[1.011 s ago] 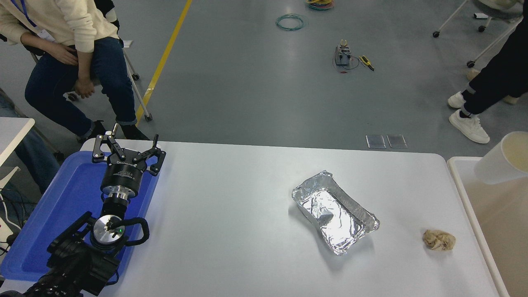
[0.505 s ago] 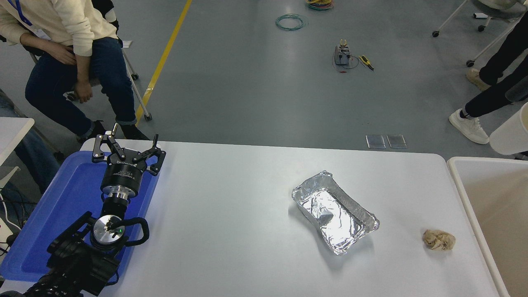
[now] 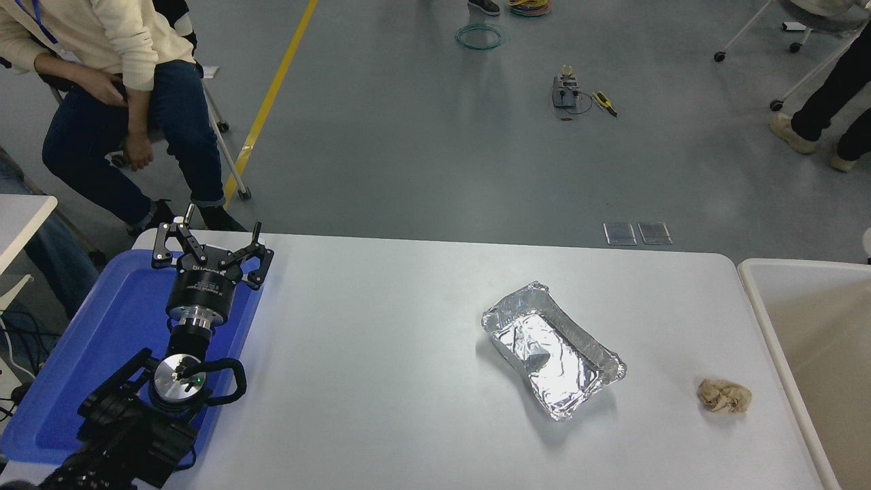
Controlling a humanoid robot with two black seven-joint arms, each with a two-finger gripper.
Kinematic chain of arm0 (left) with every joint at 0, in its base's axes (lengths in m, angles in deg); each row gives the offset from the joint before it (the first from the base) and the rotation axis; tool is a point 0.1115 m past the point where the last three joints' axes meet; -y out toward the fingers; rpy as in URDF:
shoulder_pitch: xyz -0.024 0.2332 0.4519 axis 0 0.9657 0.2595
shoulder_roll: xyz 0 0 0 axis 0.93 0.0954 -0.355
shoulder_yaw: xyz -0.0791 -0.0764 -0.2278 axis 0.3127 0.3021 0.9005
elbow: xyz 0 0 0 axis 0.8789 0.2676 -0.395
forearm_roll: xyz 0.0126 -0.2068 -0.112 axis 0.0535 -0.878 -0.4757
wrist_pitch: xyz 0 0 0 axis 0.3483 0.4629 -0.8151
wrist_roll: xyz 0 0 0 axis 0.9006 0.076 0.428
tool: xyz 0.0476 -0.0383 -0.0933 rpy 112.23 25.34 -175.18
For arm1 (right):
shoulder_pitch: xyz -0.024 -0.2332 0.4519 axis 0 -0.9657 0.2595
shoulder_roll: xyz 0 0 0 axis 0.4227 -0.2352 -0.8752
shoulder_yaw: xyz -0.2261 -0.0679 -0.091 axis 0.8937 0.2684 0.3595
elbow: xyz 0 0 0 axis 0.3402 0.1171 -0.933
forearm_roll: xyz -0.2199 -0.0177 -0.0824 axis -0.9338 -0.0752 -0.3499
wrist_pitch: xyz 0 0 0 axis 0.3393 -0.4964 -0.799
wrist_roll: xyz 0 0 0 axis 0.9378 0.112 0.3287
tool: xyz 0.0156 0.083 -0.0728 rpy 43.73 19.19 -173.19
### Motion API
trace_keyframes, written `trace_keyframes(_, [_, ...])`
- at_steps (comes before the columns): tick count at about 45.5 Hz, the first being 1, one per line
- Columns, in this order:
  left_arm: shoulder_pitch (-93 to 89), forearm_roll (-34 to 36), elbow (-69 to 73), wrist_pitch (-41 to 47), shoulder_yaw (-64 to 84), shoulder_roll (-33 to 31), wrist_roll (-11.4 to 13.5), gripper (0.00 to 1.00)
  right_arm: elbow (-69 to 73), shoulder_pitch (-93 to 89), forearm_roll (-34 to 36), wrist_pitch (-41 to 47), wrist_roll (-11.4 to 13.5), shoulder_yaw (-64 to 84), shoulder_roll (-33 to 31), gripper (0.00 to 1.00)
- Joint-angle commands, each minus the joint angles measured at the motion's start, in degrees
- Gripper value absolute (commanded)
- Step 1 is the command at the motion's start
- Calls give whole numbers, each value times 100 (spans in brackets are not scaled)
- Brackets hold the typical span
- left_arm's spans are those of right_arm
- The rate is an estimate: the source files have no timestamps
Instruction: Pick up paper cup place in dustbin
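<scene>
At the near left, the left gripper [image 3: 207,253] sits parked over the blue tray [image 3: 102,354], its fingers spread wide and holding nothing, exactly as it was a second ago. Across the white table [image 3: 381,381], nothing has budged: the crumpled brown paper wad [image 3: 724,396] lies near the right, just short of the dustbin [image 3: 765,306], and the foil tray [image 3: 552,348] rests mid-table, a little farther back. Now the change: the paper cup, which hung over the dustbin's far corner a second ago and then slid up towards the right edge, is all but gone; only a pale sliver [image 3: 867,241] shows at that edge beyond the bin, and I can't say for sure it is the cup. The right gripper is out of view, so its state can't be told. The bin's visible inside shows no cup, so the drop doesn't look done. Beyond the table, a seated person [image 3: 116,82] waits at the far left, and another person's legs [image 3: 827,102] stand at the far right.
</scene>
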Motion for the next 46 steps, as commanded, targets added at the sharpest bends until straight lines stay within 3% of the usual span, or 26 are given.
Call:
trace_keyframes(1, [2, 0, 0, 0, -7, 8, 0, 100, -621, -780, -6, 0, -1, 19, -407, 0])
trace_keyframes(10, [2, 0, 0, 0, 2, -1, 0, 100, -911, -1869, 134, 0, -1, -209, -504, 0])
trace_keyframes(25, [2, 0, 0, 0, 2, -1, 9, 100, -1948, -4338, 714, 0, 17, -1878, -732, 0])
trace_keyframes(38, [2, 0, 0, 0, 2, -1, 9, 100, -2687, -6984, 1109, -2020, 52, -4075, -723, 0])
trace_keyframes(46, [2, 0, 0, 0, 2, -1, 9, 100, -2810, -8048, 1417, -3339, 412, -4911, -697, 0])
